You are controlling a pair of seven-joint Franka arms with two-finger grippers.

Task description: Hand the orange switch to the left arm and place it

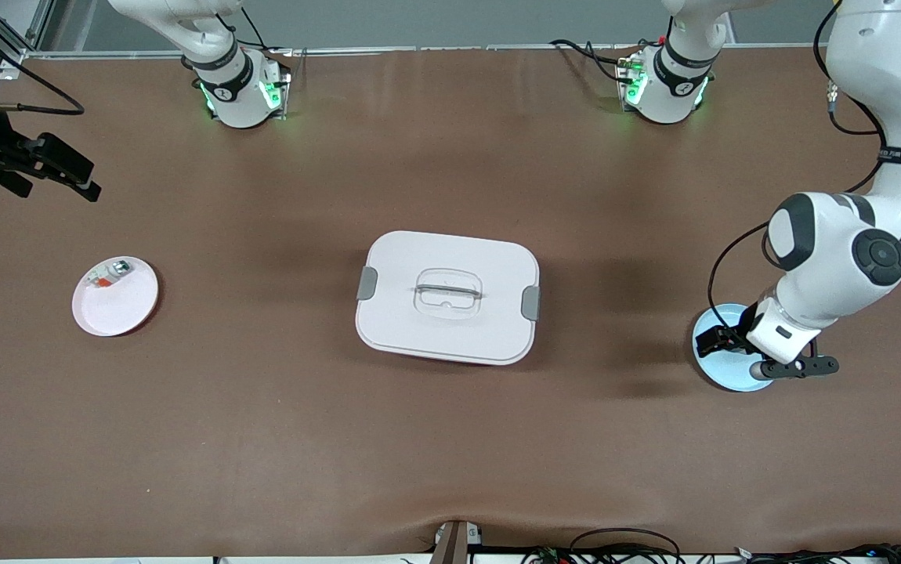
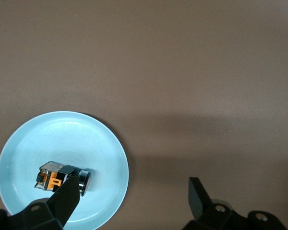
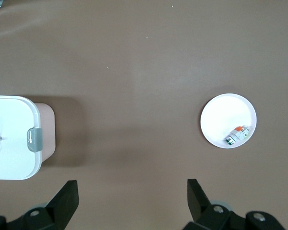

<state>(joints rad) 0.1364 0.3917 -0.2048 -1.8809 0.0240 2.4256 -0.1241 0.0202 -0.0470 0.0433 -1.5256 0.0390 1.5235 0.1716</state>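
Hovering low over a pale blue plate (image 1: pixel 721 364) at the left arm's end of the table, the left gripper (image 1: pixel 764 352) hangs with its fingers spread and nothing between them, while the orange switch (image 2: pixel 62 178) lies on that plate, its round dark end just beside one fingertip (image 2: pixel 69 191) in the left wrist view. The step in hand looks to be the withdrawal after placing the switch, and doing it well likely means moving the gripper clear so that the small part stays on the plate, for at present one finger is over the plate and the other is off it over bare table; the fingers should stay open and back away without the part. The right gripper (image 1: pixel 66 168) waits over the table near the right arm's end, its fingers likewise parted and empty in its own wrist view. Below it, nearer the front camera, a white plate (image 1: pixel 115 296) carries a whitish small part (image 1: pixel 110 276) with green and red bits, which is not the object wanted. Between the two plates, in the middle of the table, stands the box (image 1: pixel 447 297), white with grey latches and lid shut; it is the one obstacle, so any handover would probably have needed to pass above or around it.
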